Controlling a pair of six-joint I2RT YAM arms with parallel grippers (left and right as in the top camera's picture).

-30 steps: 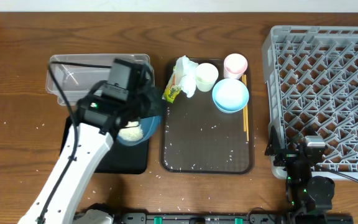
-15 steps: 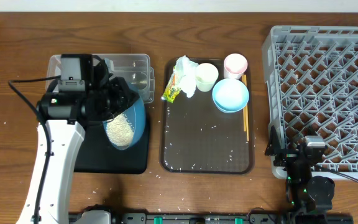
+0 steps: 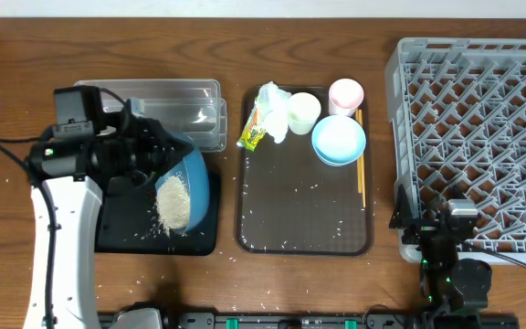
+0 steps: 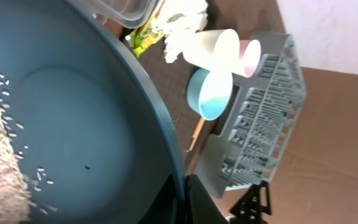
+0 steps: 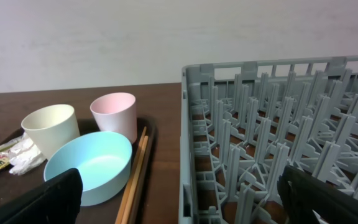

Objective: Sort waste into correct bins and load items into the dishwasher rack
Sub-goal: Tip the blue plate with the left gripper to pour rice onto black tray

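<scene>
While overhead the tipped blue plate (image 3: 197, 178) sheds rice (image 3: 173, 203) onto the black tray (image 3: 199, 242), with bowl (image 3: 339, 140), white cup (image 3: 303, 110), pink cup (image 3: 345, 93), tissue (image 3: 272, 105) and wrapper (image 3: 253, 136) unsorted, left wrist shows the left gripper (image 4: 182, 199) pinching its rim, right wrist the right gripper (image 5: 179, 186) spread by the rack (image 5: 260, 124), 0 items loaded.

Overhead looks straight down on the brown wooden table (image 3: 26, 64); both close wrist views share the light-blue round bowl (image 5: 89, 163).

We record bright, even light and soft shadows; glare on the clear tub (image 3: 194, 102) at ten o'clock; wrist-view plate (image 4: 79, 118) slightly blurred.
</scene>
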